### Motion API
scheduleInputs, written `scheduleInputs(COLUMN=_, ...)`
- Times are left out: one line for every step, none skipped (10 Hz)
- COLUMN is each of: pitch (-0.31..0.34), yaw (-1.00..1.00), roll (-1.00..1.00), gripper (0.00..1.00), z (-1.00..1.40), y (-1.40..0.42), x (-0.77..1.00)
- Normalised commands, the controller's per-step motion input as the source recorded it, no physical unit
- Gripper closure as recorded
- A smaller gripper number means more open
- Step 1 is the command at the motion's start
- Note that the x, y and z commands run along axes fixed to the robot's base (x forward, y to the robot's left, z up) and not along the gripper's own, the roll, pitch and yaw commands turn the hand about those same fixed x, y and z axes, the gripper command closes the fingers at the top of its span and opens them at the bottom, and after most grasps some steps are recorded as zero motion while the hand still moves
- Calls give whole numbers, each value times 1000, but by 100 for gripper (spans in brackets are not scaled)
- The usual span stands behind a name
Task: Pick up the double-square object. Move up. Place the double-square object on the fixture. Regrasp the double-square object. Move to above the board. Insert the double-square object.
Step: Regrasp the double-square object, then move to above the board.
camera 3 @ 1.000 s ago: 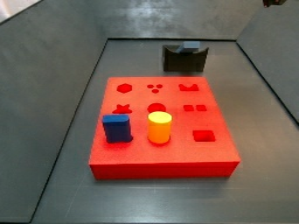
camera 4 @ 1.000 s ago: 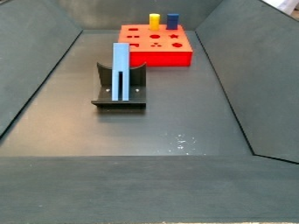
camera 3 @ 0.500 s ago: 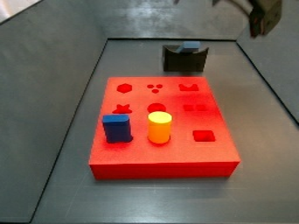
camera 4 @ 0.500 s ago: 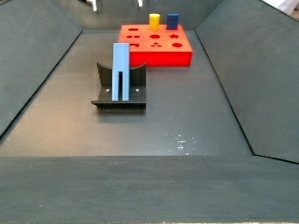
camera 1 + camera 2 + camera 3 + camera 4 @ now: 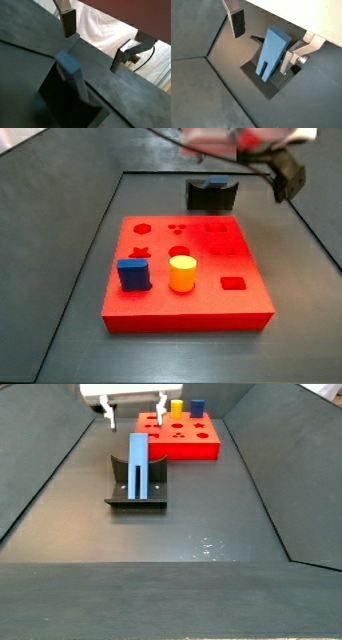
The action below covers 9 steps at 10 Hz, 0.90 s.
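The double-square object (image 5: 139, 466), a pale blue bar, leans at a slant in the dark fixture (image 5: 136, 494). My gripper (image 5: 135, 414) hangs open above it, apart from the bar's top, with one finger (image 5: 108, 418) showing on each side. In both wrist views the silver fingers (image 5: 238, 22) stand wide apart with only air between the pads. The bar (image 5: 272, 52) rises from the fixture (image 5: 271, 86) below them, close to one finger (image 5: 290, 60). The bar (image 5: 73, 75) is blurred in a wrist view. The red board (image 5: 187, 278) lies beyond the fixture (image 5: 210, 196).
A dark blue peg (image 5: 132, 274) and a yellow cylinder (image 5: 182, 274) stand in the board (image 5: 181, 439). Grey sloping walls (image 5: 54, 474) close in the floor on both sides.
My gripper has come down into both side views and now hangs over the fixture. The bar, the fixture and the board have not moved.
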Motion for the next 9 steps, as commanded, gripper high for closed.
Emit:
scheduleInputs(pitch=-81, yaw=-64, roll=69, gripper=0, z=-1000, y=25, x=87)
scheduleInputs(pitch=-56, yaw=-70, roll=69, gripper=0, z=-831, y=16, x=78)
scheduleInputs(pitch=-23, yaw=-65, roll=66, gripper=0, z=-609, y=7, x=69)
scheduleInputs(pitch=-1, yaw=-52, roll=65, gripper=0, z=-450, y=5, x=70)
scheduleInputs(pitch=22, yaw=-33, roll=65, gripper=0, z=-240, y=1, x=77)
scheduleInputs(pitch=0, yaw=0, roll=0, gripper=100, z=0, y=0, x=0)
scheduleInputs(pitch=-317, yaw=125, roll=-268, gripper=100, z=1000, y=-96, x=-243)
scheduleInputs(pitch=-317, yaw=122, roll=-268, gripper=100, z=1000, y=-96, x=-245)
scheduleInputs(pitch=-337, yaw=46, roll=-215, gripper=100, z=1000, y=-80, x=-244)
